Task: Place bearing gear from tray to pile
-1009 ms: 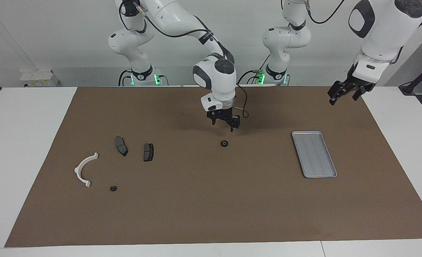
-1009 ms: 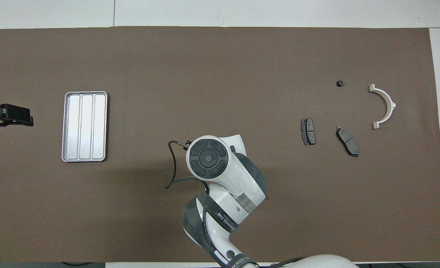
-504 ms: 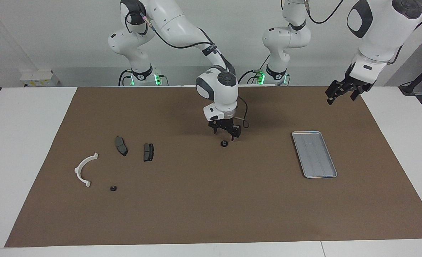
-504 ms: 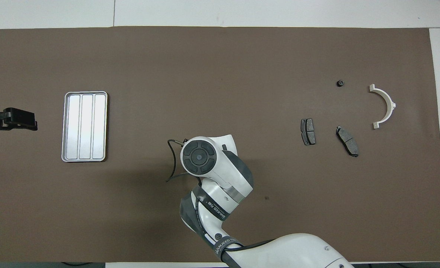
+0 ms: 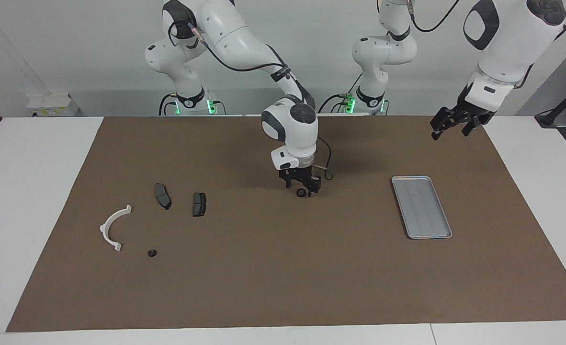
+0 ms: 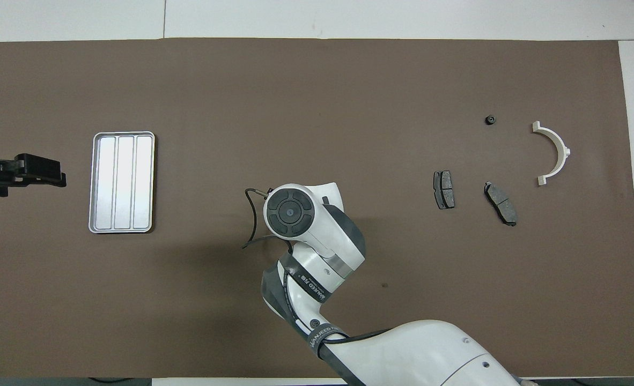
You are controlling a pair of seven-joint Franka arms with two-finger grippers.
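I've got the right gripper (image 5: 301, 184) down at the mat mid-table, jaws apart w/ the small black round bearing gear (image 5: 300, 193) between the fingertips, not clamped yet; I judge it's a pick-up before carrying it to the pile. Gear sits on the brown mat, well apart from the flat silver ribbed metal tray (image 5: 422, 207), which holds nothing. Pile, i.e. white semicircular plastic bracket (image 5: 113, 227), two dark grey brake pads (image 5: 162, 196) and another small black gear (image 5: 152, 252), lies toward the right arm's end. Left gripper (image 5: 449, 122) waits up over the mat's edge near the tray, jaws apart. Facing view shows gear and fingertips; overhead view hides both under the wrist.
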